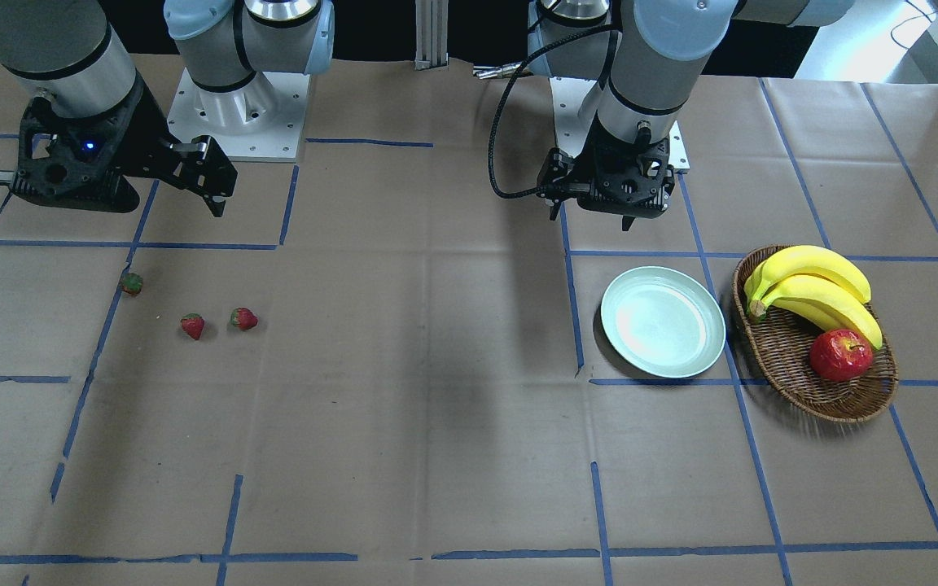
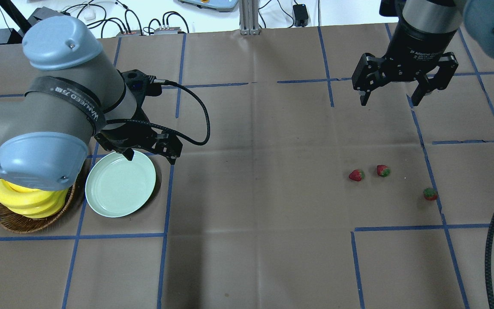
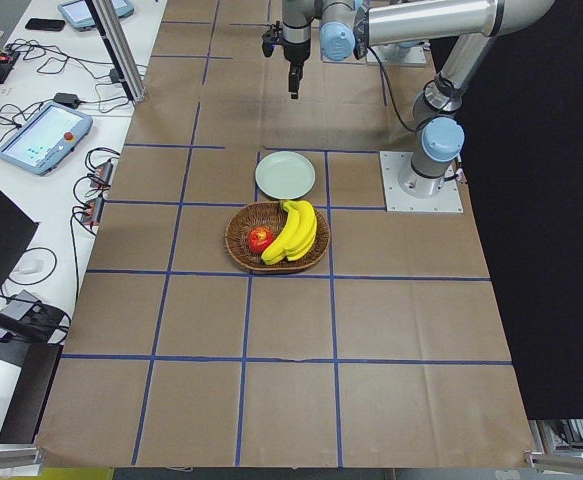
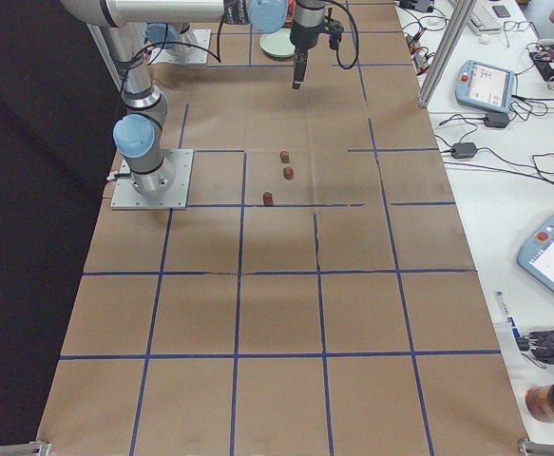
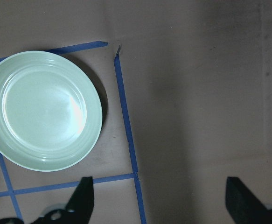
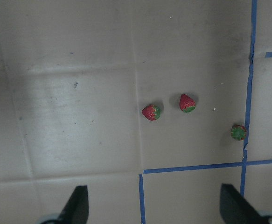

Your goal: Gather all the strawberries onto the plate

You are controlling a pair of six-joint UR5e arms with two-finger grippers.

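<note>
**Small red toy strawberries with dark green leafy tops [image 1: 192, 325] are being shown on the table, none of them in the plate**

Two of the strawberries are being shown side by side, near each other but not touching, on the brown paper-covered table [image 1: 436, 423], which is marked with blue tape lines. A third strawberry [image 1: 132, 283] is being shown a little apart from the pair, right beside one of the tape lines.

All three are being shown well apart from the round, glossy, pale mint-green plate [image 1: 663, 321], which is being shown bare on the robot's left side of the table.

The right gripper [image 2: 389, 103] is being held above the table near the strawberries. Its fingers are being held spread wide, with nothing between them and no berry touched. The left gripper [image 2: 151, 159] is being held over the table at the plate's edge, its jaws likewise parted and nothing grasped.

Just beside the plate, an oval brown wicker basket [image 1: 843, 407] is being shown with a bunch of yellow bananas [image 1: 815, 285] and a shiny red apple [image 1: 841, 355] inside.
</note>
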